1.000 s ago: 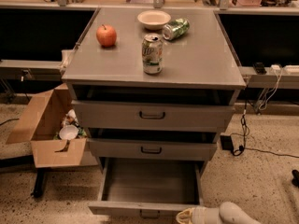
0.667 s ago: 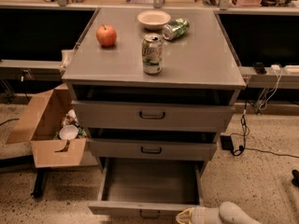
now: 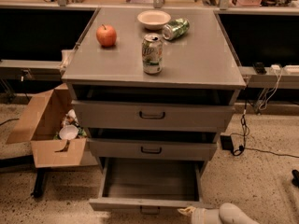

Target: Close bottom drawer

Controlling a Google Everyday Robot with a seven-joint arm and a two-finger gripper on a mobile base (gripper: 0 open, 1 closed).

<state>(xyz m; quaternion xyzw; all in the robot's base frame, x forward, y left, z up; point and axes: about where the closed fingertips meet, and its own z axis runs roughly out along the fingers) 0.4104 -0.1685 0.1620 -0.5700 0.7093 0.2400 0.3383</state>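
The grey cabinet (image 3: 154,73) has three drawers. The bottom drawer (image 3: 149,203) is pulled far out, and its wide, shallow grey tray (image 3: 150,178) is bare. Its slim front panel is at the bottom edge of the view, with the dark handle (image 3: 149,211) fully visible. The middle drawer (image 3: 152,149) and top drawer (image 3: 152,115) stand slightly out. My gripper (image 3: 187,212) comes in from the bottom right on a white arm (image 3: 231,214). Its tip is at the right part of the bottom drawer's front panel.
On the cabinet top stand a red apple (image 3: 106,35), a white bowl (image 3: 154,18), an upright green can (image 3: 152,54) and a can lying on its side (image 3: 175,29). An open cardboard box (image 3: 46,125) sits on the floor at the left. Cables (image 3: 243,125) hang at the right.
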